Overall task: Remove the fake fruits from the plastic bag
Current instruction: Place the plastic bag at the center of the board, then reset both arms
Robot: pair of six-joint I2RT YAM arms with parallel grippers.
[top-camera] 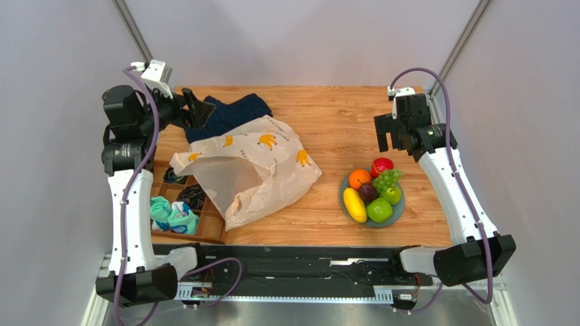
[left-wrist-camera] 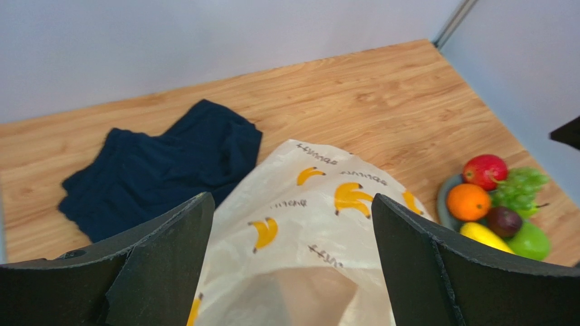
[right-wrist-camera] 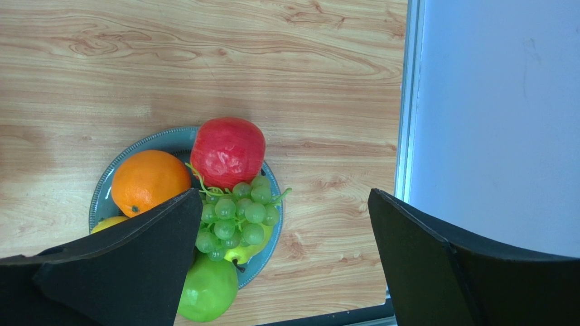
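The fake fruits lie heaped on a blue-grey plate (top-camera: 403,204) at the table's right: red apple (right-wrist-camera: 228,151), orange (right-wrist-camera: 150,182), grape bunch (right-wrist-camera: 235,217), green apple (right-wrist-camera: 207,288), banana (top-camera: 354,204) and plum (top-camera: 367,191). The plastic bag (top-camera: 252,170), cream with yellow banana prints, lies slumped in the middle of the table, and I cannot tell what is inside. My left gripper (top-camera: 196,109) hangs open above the bag's far left corner, bag (left-wrist-camera: 306,224) below its jaws. My right gripper (right-wrist-camera: 284,193) is open above the plate's far right side, holding nothing.
A dark navy cloth (top-camera: 228,112) lies behind the bag at the back. A wooden compartment tray (top-camera: 211,231) at the near left holds rolled teal socks (top-camera: 173,214). Grey walls stand close on both sides, the right one just beyond the plate.
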